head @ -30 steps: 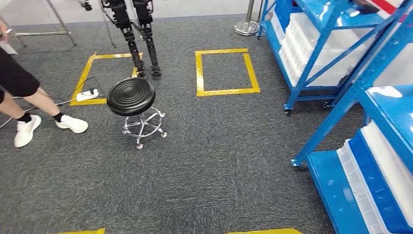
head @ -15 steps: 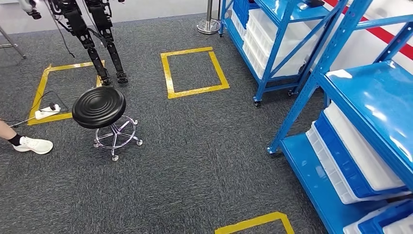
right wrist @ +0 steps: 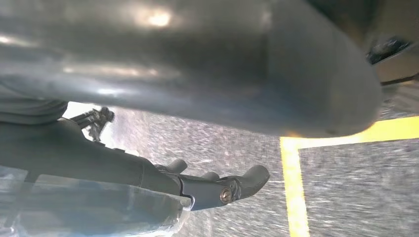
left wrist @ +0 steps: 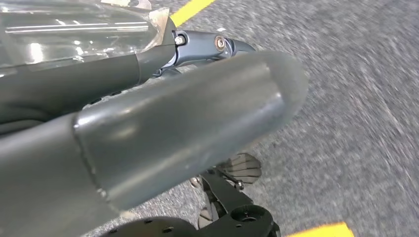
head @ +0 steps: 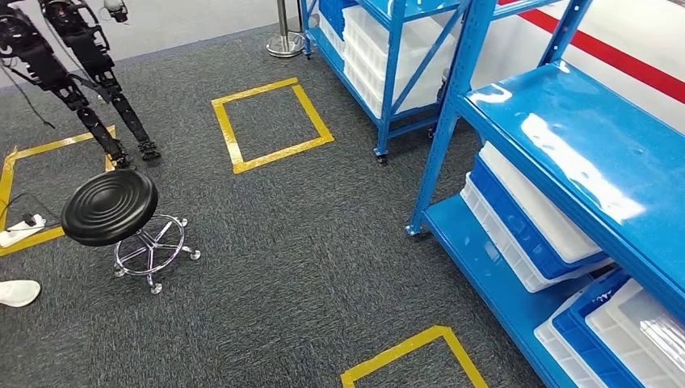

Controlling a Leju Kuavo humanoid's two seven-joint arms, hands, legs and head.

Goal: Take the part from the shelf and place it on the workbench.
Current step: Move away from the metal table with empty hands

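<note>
1. Since the earlier frames the whole head view has been swung round, so a camera turn is recorded, not a move of the things. The near shelf (head: 565, 153) is now seen larger, and the stool (head: 109, 206) is seen farther towards the floor's left edge.
2. The left hand (left wrist: 188, 118) is seen hanging over grey carpet. Its thick thumb and dark fingers (left wrist: 232, 47) are held loosely apart, and nothing is gripped.
3. The right hand (right wrist: 188, 74) is likewise seen over the carpet beside a strip of yellow tape. Its fingers (right wrist: 247, 180) are lightly curled and kept clear of the thumb, and nothing is held.
4. The part itself cannot be made out. White bins (head: 533, 214) and blue bins (head: 517, 234) are stacked on the near shelf's lower board, under its bare blue upper board.
5. More bins (head: 638, 331) are set at that board's near end.
6. A second blue shelf (head: 388, 48) with white bins is stood behind the near one.
7. A yellow tape square (head: 271, 121) is marked on the floor between the stool and the second shelf.
8. Another robot's dark legs (head: 89, 89) are seen behind the stool.
9. A person's white shoe (head: 16, 291) is seen at the floor's left edge.
</note>
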